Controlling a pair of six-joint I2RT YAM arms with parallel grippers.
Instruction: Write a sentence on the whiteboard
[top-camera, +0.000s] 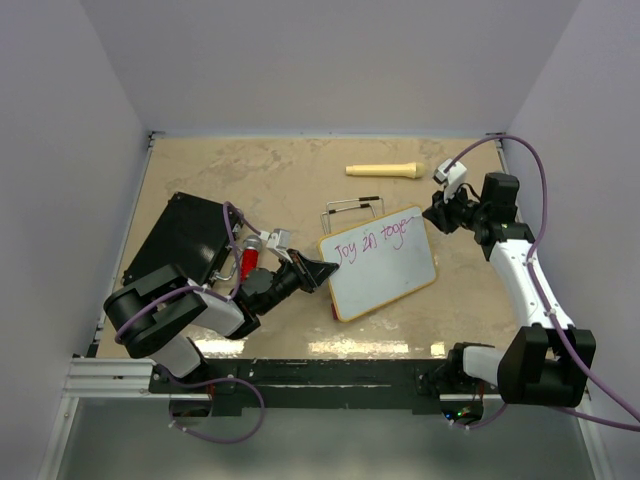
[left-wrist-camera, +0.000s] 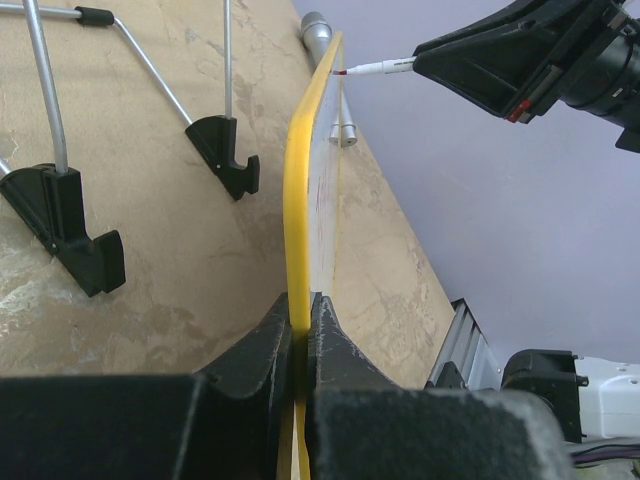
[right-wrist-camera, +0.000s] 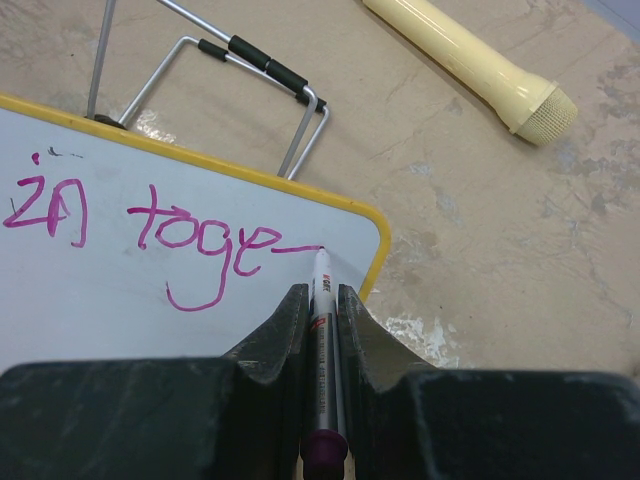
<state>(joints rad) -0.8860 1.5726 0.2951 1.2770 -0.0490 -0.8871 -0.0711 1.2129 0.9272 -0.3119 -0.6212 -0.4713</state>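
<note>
Left end effector (left-wrist-camera: 300, 305) clamped the whiteboard (top-camera: 385, 275), right end effector (right-wrist-camera: 320, 298) gripped the marker (right-wrist-camera: 322, 275); sentence (right-wrist-camera: 200, 245) stood at "toge-", probably needing a new line.

Top view: you have bright, even light from overhead. Shadows under the board (top-camera: 385, 275) and the arms are soft and short. Glare lies on the table (top-camera: 260, 180) as a row of white patches near the front edge. The walls lean outward toward the corners, a wide-lens effect.

Left wrist view: the left fingers (left-wrist-camera: 250, 370) are dark and blurred at the bottom, while the board's yellow rim is sharper farther up.

Right wrist view: the right fingers (right-wrist-camera: 270, 335) are soft and underlit. The writing (right-wrist-camera: 205, 245) and the marker (right-wrist-camera: 324, 350) tip are crisp. Small glare patches show on the table.
</note>
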